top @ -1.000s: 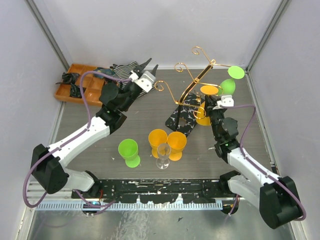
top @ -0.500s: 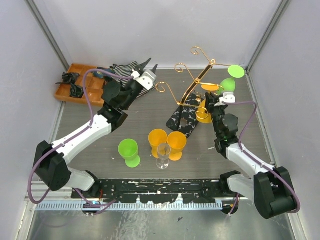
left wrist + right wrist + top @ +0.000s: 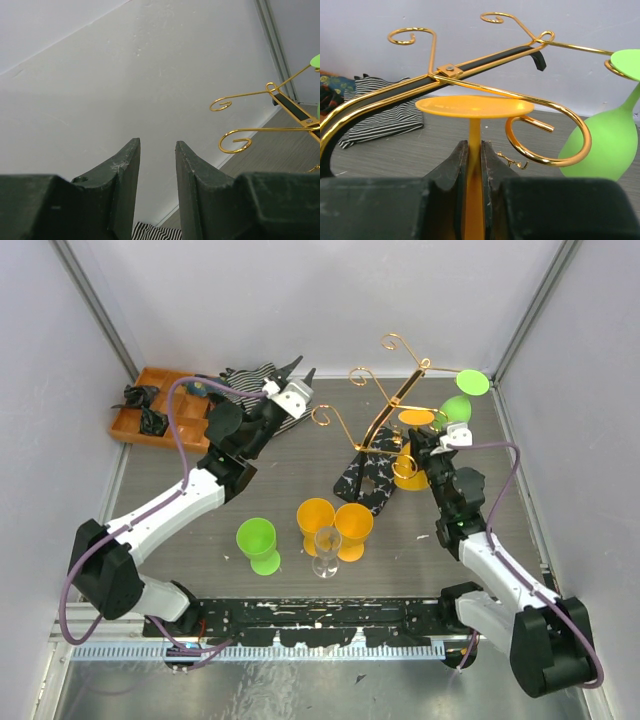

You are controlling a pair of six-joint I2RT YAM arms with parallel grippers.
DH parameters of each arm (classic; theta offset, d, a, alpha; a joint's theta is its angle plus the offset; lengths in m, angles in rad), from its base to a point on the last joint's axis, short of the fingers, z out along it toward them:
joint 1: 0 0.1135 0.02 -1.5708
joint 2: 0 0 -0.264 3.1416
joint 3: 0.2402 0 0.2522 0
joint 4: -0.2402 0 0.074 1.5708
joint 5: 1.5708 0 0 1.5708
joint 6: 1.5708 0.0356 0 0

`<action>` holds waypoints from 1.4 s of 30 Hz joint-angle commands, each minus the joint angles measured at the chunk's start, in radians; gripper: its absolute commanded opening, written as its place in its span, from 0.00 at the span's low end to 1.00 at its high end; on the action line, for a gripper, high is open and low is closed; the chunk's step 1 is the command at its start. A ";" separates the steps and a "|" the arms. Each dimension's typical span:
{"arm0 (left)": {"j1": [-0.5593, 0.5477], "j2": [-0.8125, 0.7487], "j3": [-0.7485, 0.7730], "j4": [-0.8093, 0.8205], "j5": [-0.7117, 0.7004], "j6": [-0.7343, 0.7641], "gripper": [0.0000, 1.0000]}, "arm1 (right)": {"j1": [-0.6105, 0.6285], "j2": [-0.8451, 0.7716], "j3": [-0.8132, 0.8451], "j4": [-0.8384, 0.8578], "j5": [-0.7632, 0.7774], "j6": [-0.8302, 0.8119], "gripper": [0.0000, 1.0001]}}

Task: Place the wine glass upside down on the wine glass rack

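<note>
right gripper jaws clamp the stem of an inverted orange plastic wine glass by the gold wire wine glass rack; left gripper jaws stand apart.

Pincer pinches orange glass stem; rack near.

The light is bright, even and diffuse, and it seems to come from above. The white walls reflect it and look a little washed out. On the table the shadows are pale and soft, lying close under what stands there. The gold wire of the wine glass rack carries small glints, without strong glare. In the overhead view the walls lean outward toward the corners (a wide lens, it seems). In both wrist views the near fingers are dark and slightly soft; farther things are sharper.
</note>
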 commanded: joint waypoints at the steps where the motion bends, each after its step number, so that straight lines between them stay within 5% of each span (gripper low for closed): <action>1: 0.004 0.019 0.025 0.060 -0.001 -0.026 0.41 | -0.006 -0.079 0.076 -0.063 -0.070 -0.036 0.01; 25: 0.005 0.002 0.013 0.039 -0.009 -0.043 0.41 | -0.010 0.063 0.013 0.224 0.071 0.006 0.01; 42: 0.005 0.016 0.020 0.031 -0.010 -0.038 0.41 | -0.015 0.058 -0.071 0.250 0.265 -0.015 0.01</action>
